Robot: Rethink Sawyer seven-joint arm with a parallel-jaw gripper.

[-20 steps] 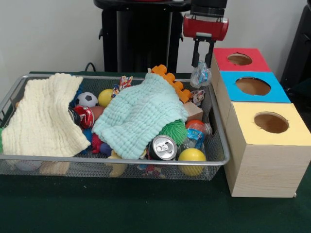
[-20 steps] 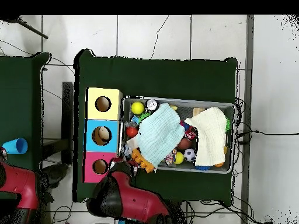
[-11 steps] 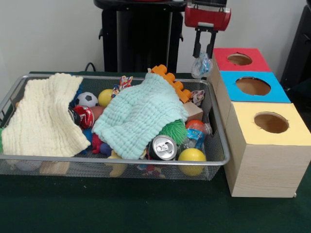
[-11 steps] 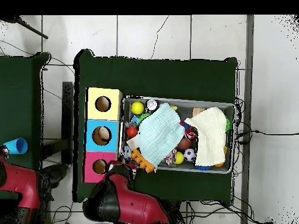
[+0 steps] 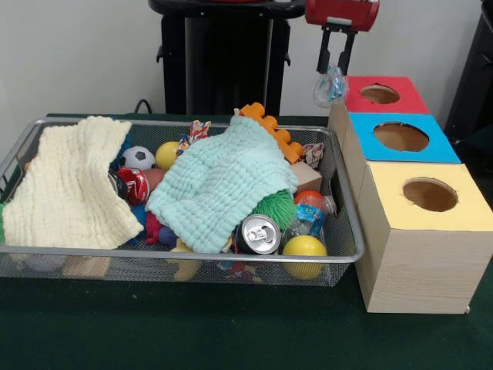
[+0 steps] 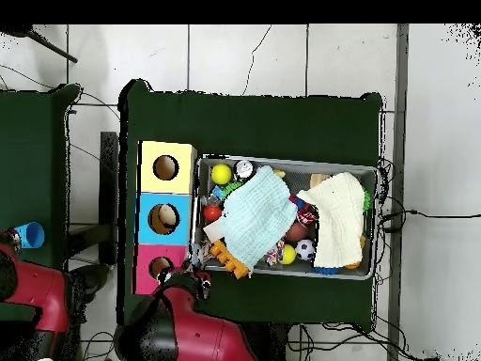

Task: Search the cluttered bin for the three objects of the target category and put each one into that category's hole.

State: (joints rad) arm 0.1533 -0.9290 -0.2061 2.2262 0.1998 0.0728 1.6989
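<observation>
My gripper (image 5: 336, 71) hangs at the top of the front view, shut on a crumpled clear plastic packet (image 5: 330, 86) with blue print. The packet dangles just left of the red-topped box (image 5: 408, 104), level with its hole (image 5: 380, 94) but not over it. In the overhead view the gripper (image 6: 191, 279) sits between the red box (image 6: 147, 256) and the bin's corner. The wire bin (image 5: 185, 254) holds a mint cloth (image 5: 219, 181), a cream cloth (image 5: 73, 185), a soda can (image 5: 258, 233), several balls and an orange brick (image 5: 269, 127).
A blue-topped box (image 5: 431, 150) and a yellow-topped box (image 5: 462, 212) stand in a row in front of the red one, each with a round hole. A blue cup (image 6: 28, 235) stands on the side table in the overhead view.
The gripper has risen and shifted right toward the red box, carrying the plastic packet up out of the bin's far corner.
</observation>
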